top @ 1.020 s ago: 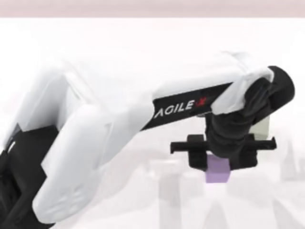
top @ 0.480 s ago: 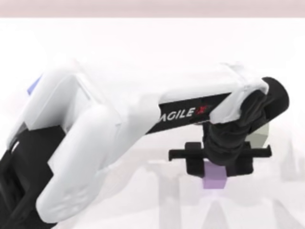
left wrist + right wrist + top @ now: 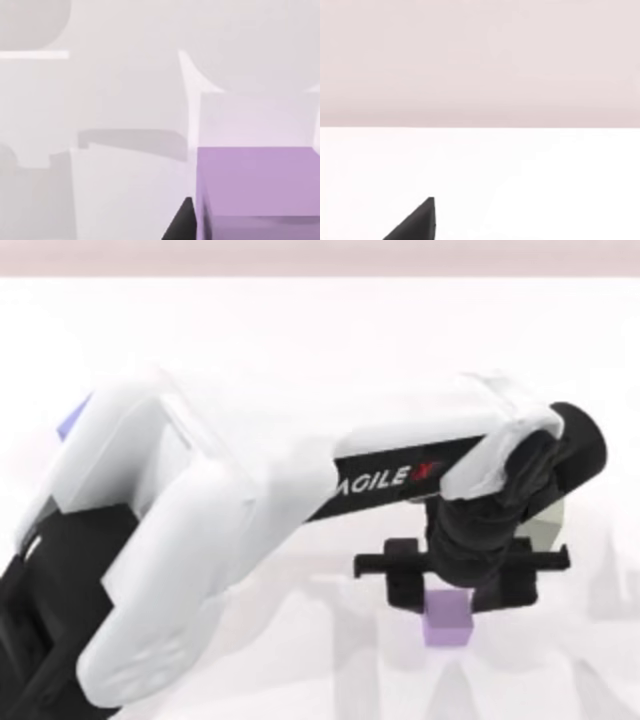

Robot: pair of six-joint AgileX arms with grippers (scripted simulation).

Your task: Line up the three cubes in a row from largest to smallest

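My left arm reaches across the top view, and its gripper (image 3: 448,602) is just opening around the small lilac cube (image 3: 447,625), low over the table at the front right. In the left wrist view one dark fingertip (image 3: 182,222) lies against the side of the lilac cube (image 3: 257,185). A corner of the grey-green cube (image 3: 548,525) shows just behind the left wrist, beyond the lilac one. Only a sliver of the periwinkle cube (image 3: 73,420) shows at the far left, behind the arm's shoulder. The right arm is outside the top view; its wrist view shows one fingertip (image 3: 420,220) over bare table.
The bulky white left arm (image 3: 200,560) hides most of the table's left and middle. The pale back wall (image 3: 320,258) runs along the far edge.
The left gripper came down and slightly left with the lilac cube, then began to open. The cube now sits lower, towards the front edge.
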